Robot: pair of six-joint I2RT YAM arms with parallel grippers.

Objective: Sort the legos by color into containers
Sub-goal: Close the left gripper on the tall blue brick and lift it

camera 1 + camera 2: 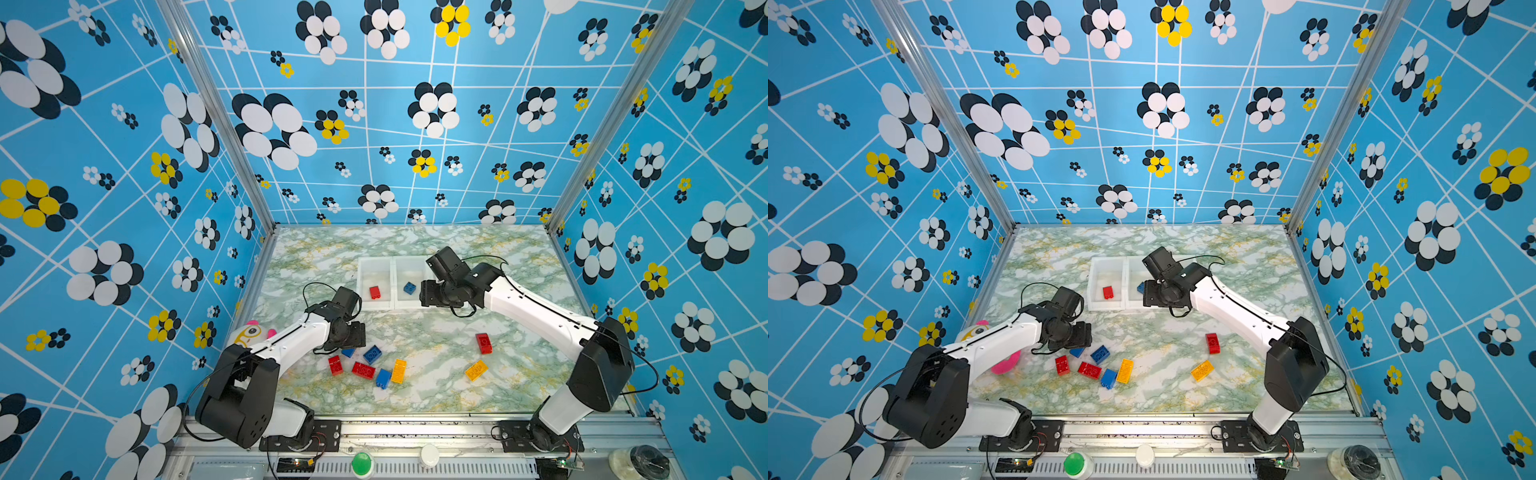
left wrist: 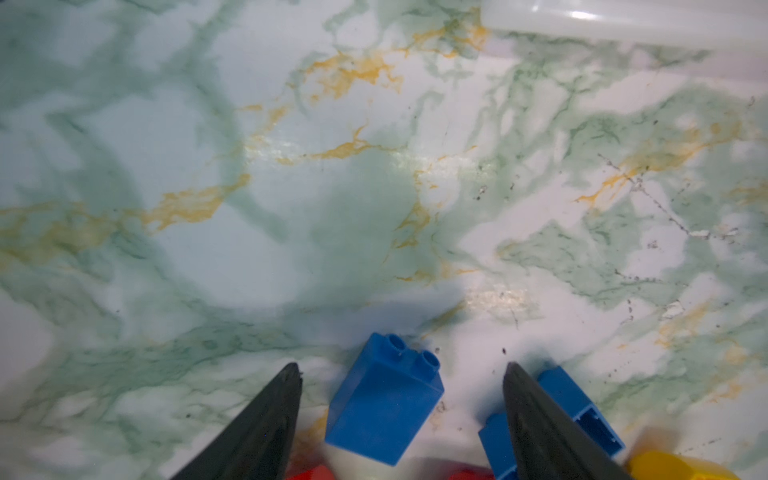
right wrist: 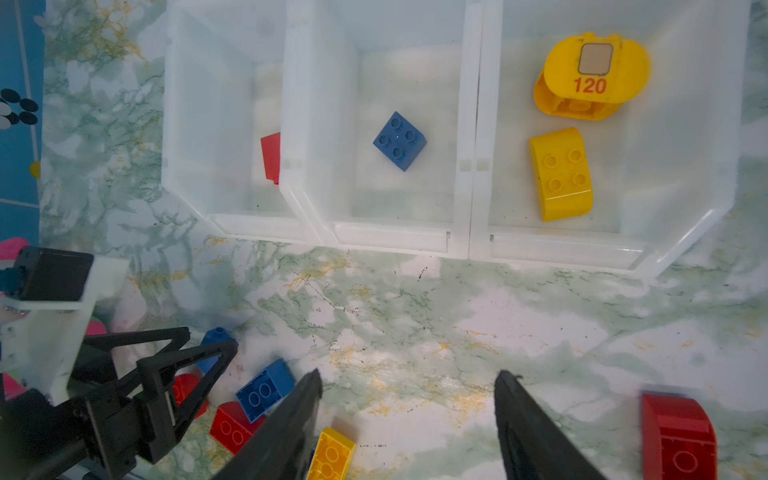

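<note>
In both top views the bins (image 1: 376,262) stand in a row on the marble table (image 1: 519,386). A red brick (image 1: 375,292) lies in the leftmost bin and a square blue brick (image 1: 409,288) in the middle one; the right arm (image 1: 532,307) covers the third. The right gripper (image 1: 428,296) hangs by the bins' near edge. In front of the bins, to their left, lies a pile (image 1: 370,368) of red, blue and yellow bricks, with the left gripper (image 1: 352,343) over the corner nearest the bins. A curved red brick (image 1: 483,343) and a flat yellow brick (image 1: 476,370) lie apart from the pile, in front of the bins to the right.

In the left wrist view the left gripper's fingers (image 2: 266,419) are spread. A tall blue brick (image 2: 384,399) lies on its side between them and touches neither.

In the right wrist view the right gripper is released, with only bare table between its fingers (image 3: 536,432), just in front of the bins. The third bin holds a rounded yellow piece (image 3: 594,75) marked 120 and a curved yellow brick (image 3: 561,174).
</note>
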